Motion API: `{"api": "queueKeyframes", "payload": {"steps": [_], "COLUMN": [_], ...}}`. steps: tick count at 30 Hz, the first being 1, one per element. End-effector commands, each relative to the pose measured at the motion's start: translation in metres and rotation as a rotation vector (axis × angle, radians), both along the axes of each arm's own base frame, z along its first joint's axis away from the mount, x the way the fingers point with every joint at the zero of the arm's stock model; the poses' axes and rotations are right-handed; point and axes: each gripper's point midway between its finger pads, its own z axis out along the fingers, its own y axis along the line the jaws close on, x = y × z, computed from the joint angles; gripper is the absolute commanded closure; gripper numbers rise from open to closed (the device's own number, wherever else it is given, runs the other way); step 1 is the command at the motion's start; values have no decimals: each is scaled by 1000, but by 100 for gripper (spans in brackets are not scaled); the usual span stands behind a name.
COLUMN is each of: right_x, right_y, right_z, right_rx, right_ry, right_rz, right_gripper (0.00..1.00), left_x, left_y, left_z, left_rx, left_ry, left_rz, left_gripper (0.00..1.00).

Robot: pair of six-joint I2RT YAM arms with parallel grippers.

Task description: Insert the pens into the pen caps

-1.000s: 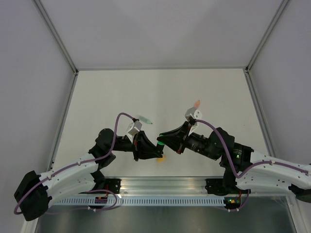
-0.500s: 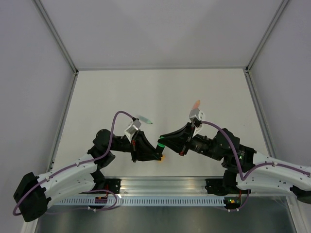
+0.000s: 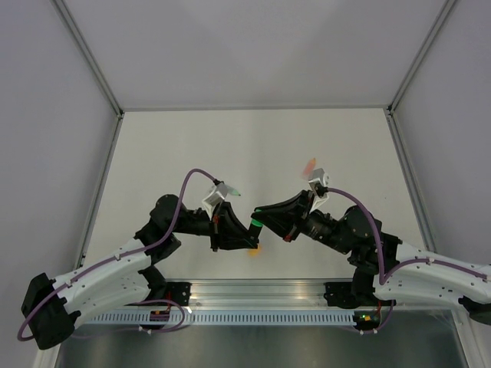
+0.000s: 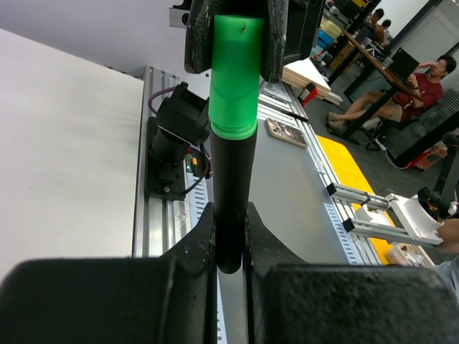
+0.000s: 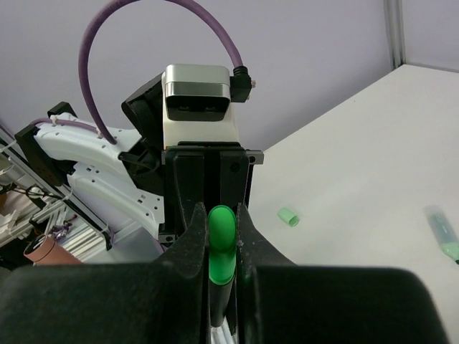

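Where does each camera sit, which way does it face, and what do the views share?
Top external: above and behind, looking down on the table; left arm and right arm in view, left gripper meeting right gripper.
Left wrist: behind the left gripper's fingers, looking along the black pen at the right gripper.
Right wrist: behind the right gripper's fingers, facing the left arm's wrist camera.
Shared: both wrist views show the green cap at the pen's end.
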Motion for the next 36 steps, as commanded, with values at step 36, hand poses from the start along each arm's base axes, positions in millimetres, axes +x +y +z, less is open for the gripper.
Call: {"api": "queueKeyframes", "payload": {"steps": [36], "right_x": [-63], "right_y": [7], "right_z": [-126], "right_rx": [-285], "right_ry": [147], "right_rz": [325], "right_gripper": [100], "left_x": [53], "left_y": [-6], "left_z": [128], "left_rx": [-150], "left_ry": [-112], "left_rz": [247], "left_gripper": [98]}}
